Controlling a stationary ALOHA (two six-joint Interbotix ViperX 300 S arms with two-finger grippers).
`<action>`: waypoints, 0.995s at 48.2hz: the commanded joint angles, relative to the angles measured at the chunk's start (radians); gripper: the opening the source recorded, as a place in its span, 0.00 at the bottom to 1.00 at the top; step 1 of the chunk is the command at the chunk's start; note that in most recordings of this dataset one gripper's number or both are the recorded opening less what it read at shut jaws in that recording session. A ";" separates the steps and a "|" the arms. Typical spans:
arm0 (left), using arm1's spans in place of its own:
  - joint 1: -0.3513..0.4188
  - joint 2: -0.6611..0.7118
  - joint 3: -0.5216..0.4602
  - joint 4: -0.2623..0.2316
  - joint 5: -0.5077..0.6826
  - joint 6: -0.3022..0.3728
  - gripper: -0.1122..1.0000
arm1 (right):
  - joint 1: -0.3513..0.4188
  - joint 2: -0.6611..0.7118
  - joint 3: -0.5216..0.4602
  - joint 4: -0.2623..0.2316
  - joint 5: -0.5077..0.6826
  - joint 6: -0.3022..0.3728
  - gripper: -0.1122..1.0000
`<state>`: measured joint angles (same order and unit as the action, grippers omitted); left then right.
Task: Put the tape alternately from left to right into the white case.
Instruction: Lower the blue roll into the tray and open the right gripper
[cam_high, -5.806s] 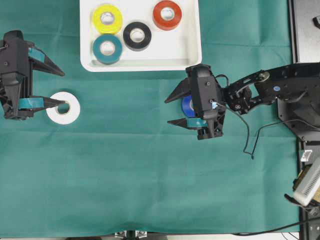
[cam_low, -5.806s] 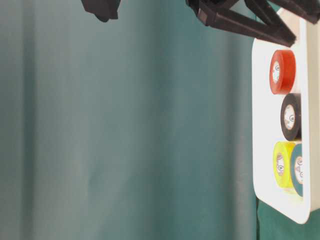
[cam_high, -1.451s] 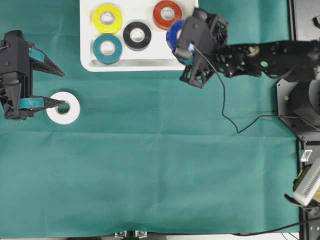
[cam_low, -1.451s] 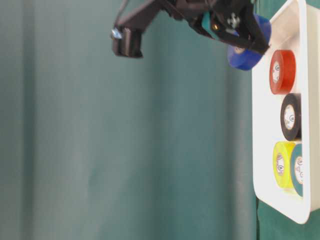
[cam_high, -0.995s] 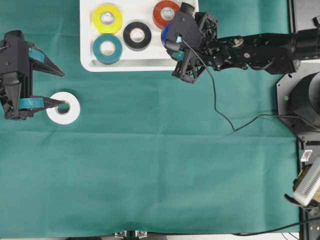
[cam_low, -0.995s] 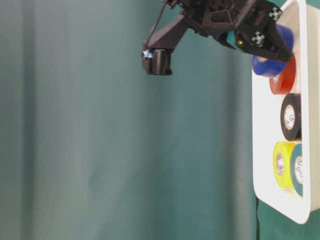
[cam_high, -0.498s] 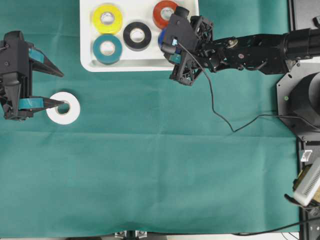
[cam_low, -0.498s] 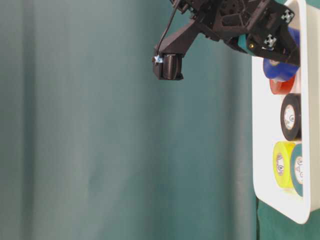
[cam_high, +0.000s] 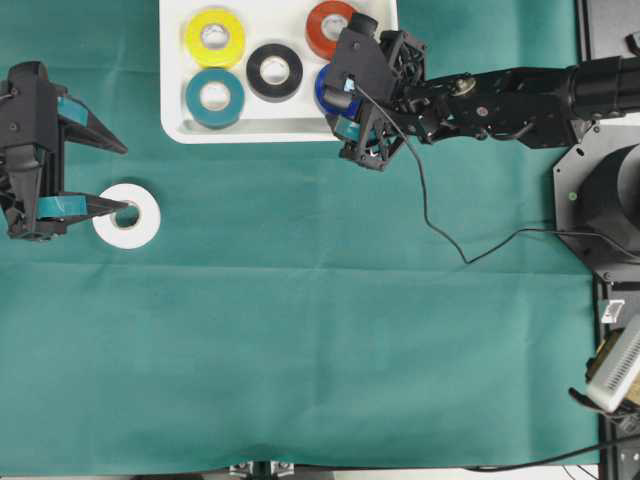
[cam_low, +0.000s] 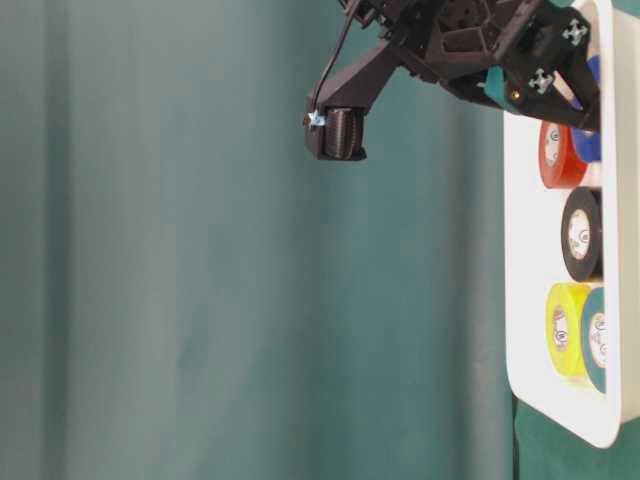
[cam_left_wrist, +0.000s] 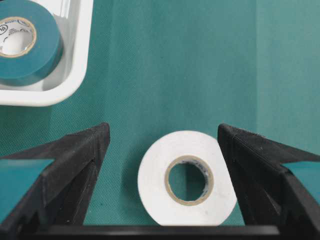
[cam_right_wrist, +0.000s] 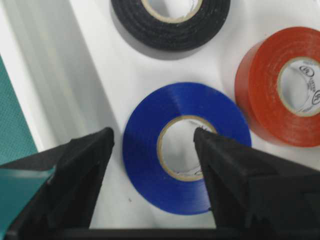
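Note:
The blue tape (cam_right_wrist: 145, 150) lies flat on the floor of the white case (cam_high: 250, 130), beside the red tape (cam_right_wrist: 260, 90) and below the black tape (cam_right_wrist: 170, 30). My right gripper (cam_right_wrist: 153, 132) hangs over it, open: one finger is inside the core, the other stands clear of the outer rim. Yellow tape (cam_high: 214, 37) and teal tape (cam_high: 214, 96) sit in the case's left half. On the cloth, the white tape (cam_left_wrist: 152, 180) lies flat between the fingers of my open left gripper (cam_left_wrist: 163, 129), untouched. From table level the right gripper (cam_low: 570, 95) sits low over the case (cam_low: 530, 380).
Green cloth covers the table. The right arm (cam_high: 500, 95) reaches across from the right with a loose black cable (cam_high: 440, 230) hanging below it. The case's front-left corner (cam_left_wrist: 70, 85) is close above the left gripper.
The right gripper carried the blue tape over the case's right end, lowered it to the floor beside the red tape, and its jaws came apart. The left gripper and white tape stayed still.

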<state>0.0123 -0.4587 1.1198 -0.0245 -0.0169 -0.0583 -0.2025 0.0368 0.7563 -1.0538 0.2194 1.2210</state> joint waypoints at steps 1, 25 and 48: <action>0.000 -0.003 -0.009 -0.002 -0.005 -0.002 0.81 | -0.002 -0.069 -0.015 -0.005 -0.008 -0.003 0.81; 0.000 -0.003 -0.011 0.000 -0.005 -0.002 0.81 | 0.037 -0.124 -0.014 -0.005 -0.071 -0.006 0.81; 0.000 -0.005 -0.011 -0.002 -0.005 -0.002 0.81 | 0.129 -0.192 -0.008 -0.005 -0.094 -0.006 0.81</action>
<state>0.0123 -0.4587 1.1183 -0.0245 -0.0169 -0.0583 -0.0936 -0.0798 0.7563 -1.0538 0.1396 1.2164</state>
